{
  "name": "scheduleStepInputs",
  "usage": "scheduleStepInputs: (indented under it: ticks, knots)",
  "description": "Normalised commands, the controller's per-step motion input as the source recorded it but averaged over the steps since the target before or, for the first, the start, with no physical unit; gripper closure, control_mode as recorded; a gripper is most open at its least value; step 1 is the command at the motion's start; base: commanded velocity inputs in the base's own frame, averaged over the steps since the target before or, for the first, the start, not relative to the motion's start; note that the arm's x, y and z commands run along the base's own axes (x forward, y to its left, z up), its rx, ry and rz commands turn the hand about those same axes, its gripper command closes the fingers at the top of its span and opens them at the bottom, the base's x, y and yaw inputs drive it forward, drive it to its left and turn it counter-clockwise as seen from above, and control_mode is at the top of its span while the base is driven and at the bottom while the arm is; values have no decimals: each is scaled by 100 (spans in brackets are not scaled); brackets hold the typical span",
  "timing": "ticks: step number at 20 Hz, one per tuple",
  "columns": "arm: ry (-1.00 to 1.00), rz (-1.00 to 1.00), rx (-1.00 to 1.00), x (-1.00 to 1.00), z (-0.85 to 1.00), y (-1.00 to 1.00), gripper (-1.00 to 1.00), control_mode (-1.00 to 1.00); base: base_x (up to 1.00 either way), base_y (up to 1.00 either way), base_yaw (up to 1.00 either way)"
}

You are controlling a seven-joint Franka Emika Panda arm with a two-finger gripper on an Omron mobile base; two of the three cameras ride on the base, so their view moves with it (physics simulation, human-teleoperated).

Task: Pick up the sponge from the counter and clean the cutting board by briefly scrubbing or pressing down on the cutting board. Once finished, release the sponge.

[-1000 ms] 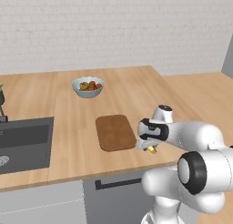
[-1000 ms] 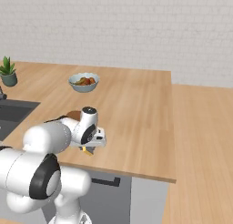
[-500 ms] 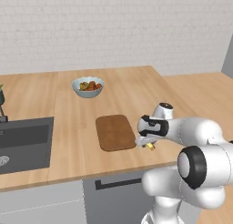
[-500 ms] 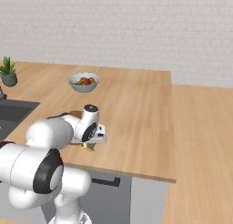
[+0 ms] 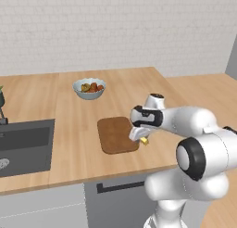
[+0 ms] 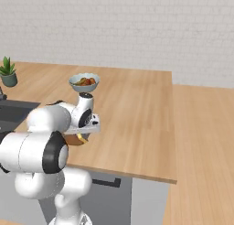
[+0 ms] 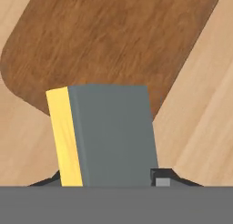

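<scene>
sponge [image 7: 107, 134] in gripper [image 7: 109, 180], over cutting board [image 7: 113, 41] edge

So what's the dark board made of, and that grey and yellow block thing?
The cutting board looks like wood with a smooth matte finish: dark reddish-brown with grain streaks. The sponge in the tool looks like yellow foam under a flat grey scouring layer, though its rendered faces are plain, so the softness is a guess.

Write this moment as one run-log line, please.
phase: carrying | gripper: shut on sponge | sponge: lifted, at cutting board near edge | counter: bowl behind board
</scene>
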Motion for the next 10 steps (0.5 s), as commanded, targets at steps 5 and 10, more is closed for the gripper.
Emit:
scheduleStepInputs:
  ticks: [5,10]
  knots:
    - [14,26,-3,36,0,78,100,-100,0,0,0]
    - [-1,7,0,30,-24,10,100,-100,0,0,0]
